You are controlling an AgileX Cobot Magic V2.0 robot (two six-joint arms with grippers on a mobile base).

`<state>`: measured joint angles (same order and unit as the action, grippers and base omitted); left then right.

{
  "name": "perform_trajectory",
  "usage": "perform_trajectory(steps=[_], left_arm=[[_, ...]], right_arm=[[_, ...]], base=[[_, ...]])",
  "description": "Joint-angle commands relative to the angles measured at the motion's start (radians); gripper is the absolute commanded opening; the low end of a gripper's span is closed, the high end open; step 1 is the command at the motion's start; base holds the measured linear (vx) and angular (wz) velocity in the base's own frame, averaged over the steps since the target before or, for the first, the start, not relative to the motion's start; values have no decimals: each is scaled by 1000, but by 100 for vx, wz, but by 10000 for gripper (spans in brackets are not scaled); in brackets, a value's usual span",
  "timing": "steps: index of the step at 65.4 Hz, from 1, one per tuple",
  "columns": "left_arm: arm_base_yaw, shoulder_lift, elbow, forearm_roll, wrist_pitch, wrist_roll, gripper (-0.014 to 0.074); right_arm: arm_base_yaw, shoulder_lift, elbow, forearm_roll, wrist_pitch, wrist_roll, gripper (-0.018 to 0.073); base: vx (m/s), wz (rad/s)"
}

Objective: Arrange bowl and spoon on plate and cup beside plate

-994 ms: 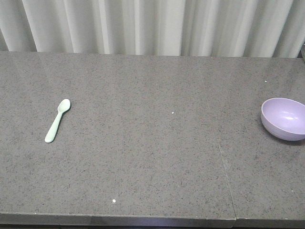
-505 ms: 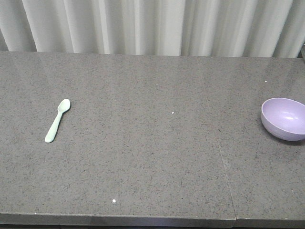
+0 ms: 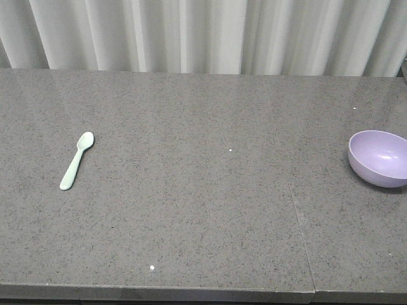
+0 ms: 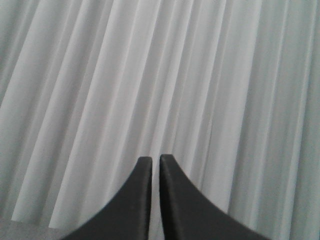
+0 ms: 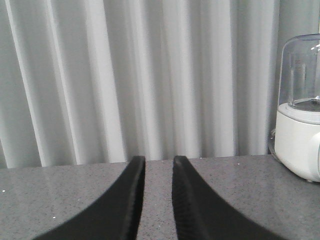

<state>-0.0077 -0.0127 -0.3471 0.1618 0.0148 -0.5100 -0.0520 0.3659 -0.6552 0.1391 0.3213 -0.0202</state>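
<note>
In the front view I see the bowl (image 3: 379,157) at the far right of the table (image 3: 203,222), upright, its lavender inside bare, its right side cut off by the frame edge. The spoon (image 3: 76,160), pale mint, lies flat well to the left, with its scoop toward the curtain (image 3: 203,35). A wide stretch of bare speckled grey top lies between them, and a thin seam crosses the surface near the bowl.

On the left wrist view, the left gripper (image 4: 151,162) faces the curtain, its black fingers almost together with only a slit between them, gripping nothing.

On the right wrist view, the right gripper (image 5: 158,162) hangs over the table, its fingers parted by a narrow gap, holding nothing. A white appliance (image 5: 300,110) with a clear top stands at the right edge.
</note>
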Motion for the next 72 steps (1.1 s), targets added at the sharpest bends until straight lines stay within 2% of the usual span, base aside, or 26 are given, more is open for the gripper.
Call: perform_trajectory(steps=[1, 10, 15, 22, 26, 29, 33, 35, 39, 45, 48, 53, 61, 72], left_arm=[[-5, -5, -47, 7, 6, -8, 106], [-5, -5, -51, -10, 40, -8, 261], [-5, -1, -57, -34, 61, -8, 337], [-5, 48, -120, -35, 136, -4, 407], [-5, 118, -194, -37, 208, 30, 419], [-5, 194, -268, -53, 286, 96, 419], [-5, 288, -354, -92, 371, 179, 419], [-5, 345, -400, -135, 406, 216, 419], [-5, 419, -455, -208, 412, 264, 417], [-5, 516, -499, -302, 346, 305, 416], [-5, 566, -519, -334, 321, 354, 414], [-5, 657, -577, -356, 369, 449, 414], [-5, 852, -741, -369, 571, 585, 414], [-5, 1123, -979, -367, 738, 621, 414]], right_arm=[[-3, 17, -33, 31, -73, -17, 304], [-3, 17, -31, 31, -101, -9, 474], [-3, 17, -29, 31, -99, -9, 509], [-3, 17, -29, 31, -96, -10, 510], [-3, 17, -29, 31, -95, -10, 510], [-3, 17, -29, 31, -89, -10, 510], [-3, 17, -29, 31, -80, -10, 510], [-3, 17, -29, 31, -76, -10, 510], [-3, 17, -29, 31, -71, -10, 510], [-3, 17, -29, 31, -63, -10, 510], [-3, 17, -29, 30, -61, -10, 510], [-3, 17, -29, 30, -55, -10, 510], [-3, 17, -29, 29, -37, -11, 510], [-3, 17, -29, 29, -16, -11, 510]], base=[[0, 0], [0, 0], [0, 0], [0, 0], [0, 0], [0, 0], [0, 0], [0, 0], [0, 0], [0, 0], [0, 0], [0, 0], [0, 0], [0, 0]])
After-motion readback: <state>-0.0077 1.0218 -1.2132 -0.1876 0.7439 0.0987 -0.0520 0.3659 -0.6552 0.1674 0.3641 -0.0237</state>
